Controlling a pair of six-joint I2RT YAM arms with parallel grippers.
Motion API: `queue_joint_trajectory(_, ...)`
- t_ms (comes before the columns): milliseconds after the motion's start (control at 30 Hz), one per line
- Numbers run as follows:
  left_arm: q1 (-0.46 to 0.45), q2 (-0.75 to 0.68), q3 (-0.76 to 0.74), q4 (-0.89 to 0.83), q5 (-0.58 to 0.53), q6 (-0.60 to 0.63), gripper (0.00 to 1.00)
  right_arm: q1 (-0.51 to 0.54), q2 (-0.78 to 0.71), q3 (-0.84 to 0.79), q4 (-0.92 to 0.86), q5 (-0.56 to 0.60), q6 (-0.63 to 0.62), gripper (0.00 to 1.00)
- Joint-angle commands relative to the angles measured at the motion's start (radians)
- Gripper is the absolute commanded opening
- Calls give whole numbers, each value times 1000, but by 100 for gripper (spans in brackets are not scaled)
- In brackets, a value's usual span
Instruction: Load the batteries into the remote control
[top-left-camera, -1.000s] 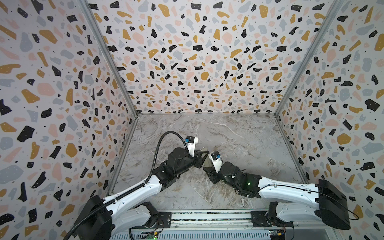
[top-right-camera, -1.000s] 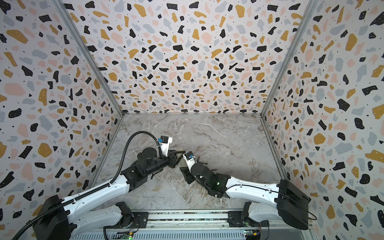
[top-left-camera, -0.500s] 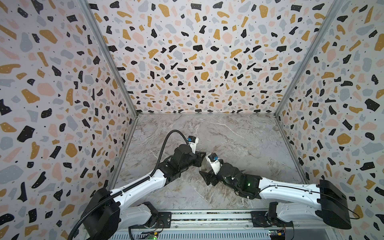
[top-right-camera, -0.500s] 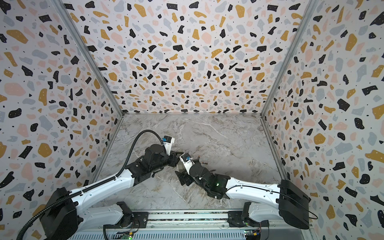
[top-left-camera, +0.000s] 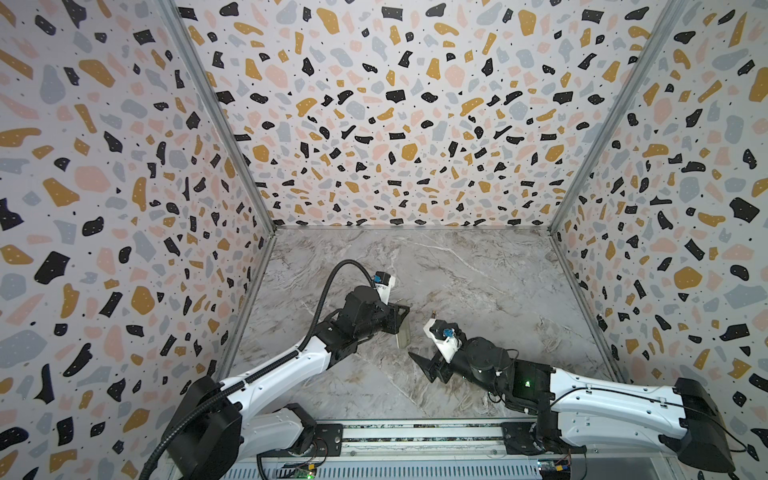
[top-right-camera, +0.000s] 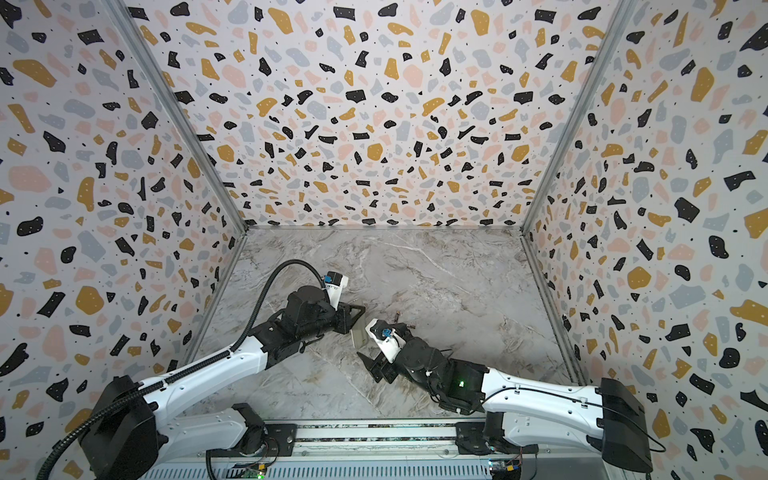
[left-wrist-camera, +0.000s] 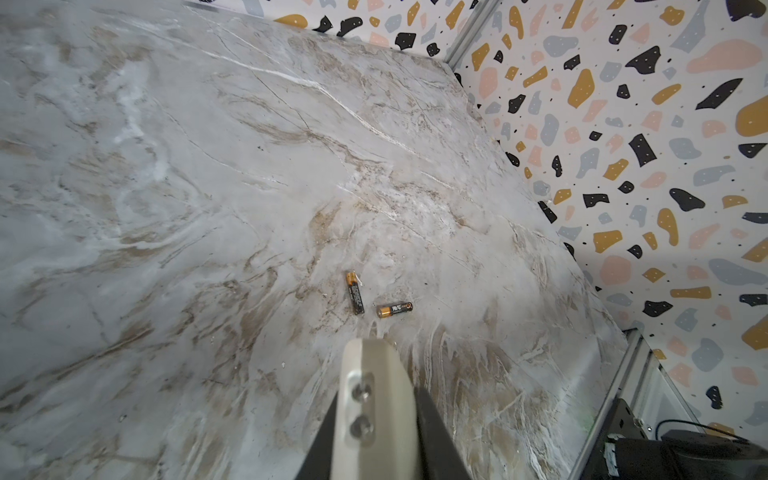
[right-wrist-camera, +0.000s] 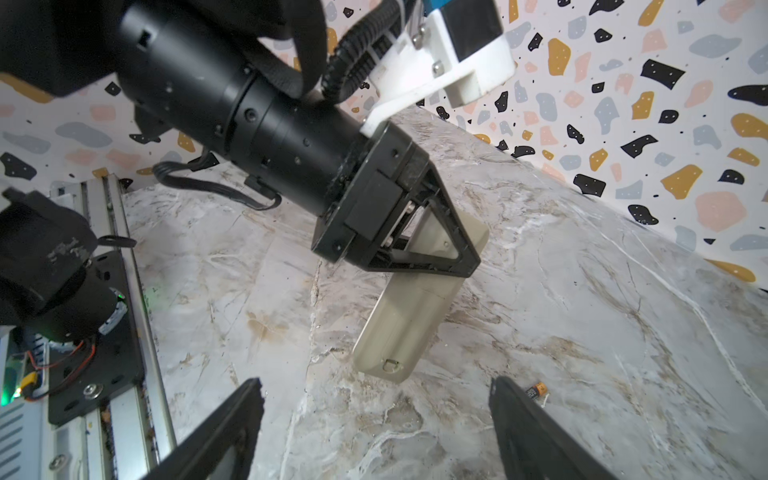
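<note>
right pincer (right-wrist-camera: 376, 388) has opened and backed off the remote control (right-wrist-camera: 407, 316).

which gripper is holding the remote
The left gripper: it is shut on the remote, while the right gripper stands open and empty.

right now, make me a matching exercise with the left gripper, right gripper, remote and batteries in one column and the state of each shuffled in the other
Column one:
1. left gripper
2. right gripper
3. remote
4. batteries

Column two:
a. lying loose on the table, untouched
b. jaws wide apart, holding nothing
c. jaws shut on something pale
d. held tilted, plain back showing

Right pairs: 1-c, 2-b, 3-d, 4-a
</note>
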Motion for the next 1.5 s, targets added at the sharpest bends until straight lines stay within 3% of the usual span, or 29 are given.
queue_joint_trajectory(0,5,4,13,-20,62,36,0,24,-38,-10,-27,41,-84,87)
queue_joint_trajectory(500,5,-4,4,-27,156,45,0,93,-54,-17,-40,92,-191,77)
queue_joint_trajectory(667,6,9,-15,40,236,32,0,150,-51,-24,-46,107,-256,69)
queue_joint_trajectory(833,7,7,-23,38,280,47,0,191,-70,-39,-57,118,-308,67)
queue_joint_trajectory(1467,6,-12,-51,100,434,-2,0,212,-92,-121,-27,195,-489,55)
